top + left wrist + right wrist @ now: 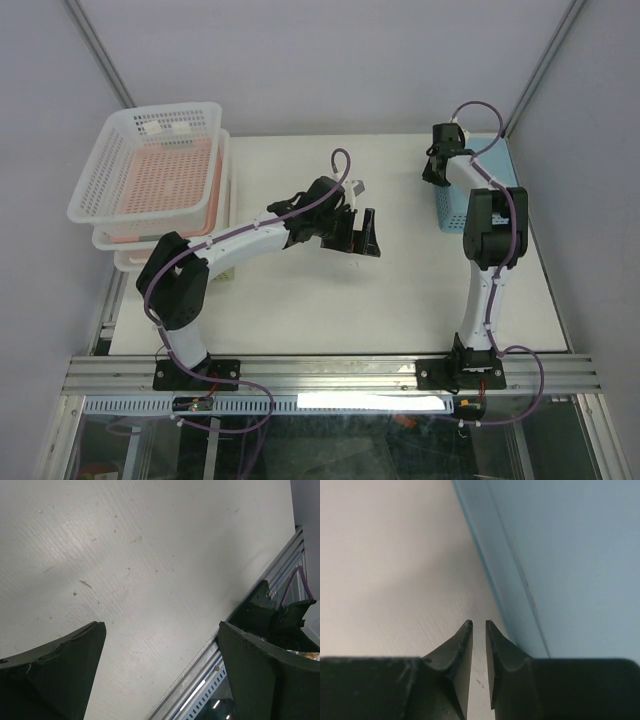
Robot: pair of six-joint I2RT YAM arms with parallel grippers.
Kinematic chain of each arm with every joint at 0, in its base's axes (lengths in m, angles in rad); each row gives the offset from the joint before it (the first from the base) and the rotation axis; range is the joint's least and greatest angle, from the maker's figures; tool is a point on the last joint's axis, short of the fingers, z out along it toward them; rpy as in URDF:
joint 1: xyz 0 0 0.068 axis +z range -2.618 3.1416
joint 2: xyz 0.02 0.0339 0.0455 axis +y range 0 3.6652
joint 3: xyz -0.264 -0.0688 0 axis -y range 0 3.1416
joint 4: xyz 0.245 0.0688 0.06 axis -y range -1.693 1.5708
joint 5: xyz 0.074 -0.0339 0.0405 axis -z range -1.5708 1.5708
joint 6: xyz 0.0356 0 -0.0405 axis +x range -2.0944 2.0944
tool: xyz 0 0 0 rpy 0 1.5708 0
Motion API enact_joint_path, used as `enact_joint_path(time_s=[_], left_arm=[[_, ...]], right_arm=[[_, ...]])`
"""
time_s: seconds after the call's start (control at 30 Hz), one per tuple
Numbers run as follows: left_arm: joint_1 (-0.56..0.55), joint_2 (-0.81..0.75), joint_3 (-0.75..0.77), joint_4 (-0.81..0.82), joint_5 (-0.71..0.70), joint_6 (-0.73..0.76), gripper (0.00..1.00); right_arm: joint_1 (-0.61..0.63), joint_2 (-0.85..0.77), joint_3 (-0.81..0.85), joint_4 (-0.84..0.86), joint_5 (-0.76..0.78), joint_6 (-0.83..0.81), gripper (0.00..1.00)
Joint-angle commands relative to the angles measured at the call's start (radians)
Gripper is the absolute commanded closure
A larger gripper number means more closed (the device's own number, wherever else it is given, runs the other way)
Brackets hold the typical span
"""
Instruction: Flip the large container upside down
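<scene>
- Right gripper (436, 172) (478, 625): fingers clenched almost together with nothing between them, just beside the wall of a light-blue rectangular plastic basket (450, 208) (570, 555).
- Left gripper (362, 236) (162, 625): jaws spread wide and empty, above the middle of the flat white table (400, 300).
- The large container (95, 175), a white perforated rectangular plastic basket with a flared rim: open side up (slightly tilted) atop a stack of other white baskets (120, 242) at the far left, well apart from both grippers.

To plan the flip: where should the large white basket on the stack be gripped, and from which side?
Probably the large container's flared rim on its right side, coming from the table centre with the left tool: that rim sits above the baskets beneath and faces the arm.
</scene>
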Motion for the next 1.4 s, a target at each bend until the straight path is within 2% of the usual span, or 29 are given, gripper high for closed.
enact_joint_path(time_s=[0.0,0.43,0.67,0.87,1.1,1.23,1.37], left_arm=[[-0.008,0.013,0.017,0.042,0.032,0.021,0.01],[-0.009,0.049,0.037,0.043,0.044,0.022,0.01],[-0.008,0.052,0.034,0.043,0.045,0.013,0.01],[-0.009,0.037,0.059,0.043,0.039,0.016,0.01],[-0.024,0.015,0.062,0.043,0.031,0.017,0.01],[-0.04,0.013,0.059,0.043,0.027,0.019,0.01],[-0.051,0.011,0.056,0.044,0.018,0.026,0.01]], right_arm=[[-0.01,0.034,0.114,-0.01,0.113,-0.021,0.8],[-0.044,0.041,0.129,-0.036,0.204,-0.05,0.79],[-0.052,-0.073,0.069,-0.051,0.102,-0.05,0.78],[-0.08,-0.405,-0.209,0.045,0.016,-0.007,0.74],[-0.274,-0.666,-0.597,0.114,-0.125,0.15,0.74],[-0.39,-0.727,-0.729,0.161,-0.181,0.218,0.75],[-0.462,-0.668,-0.743,0.19,-0.249,0.244,0.76]])
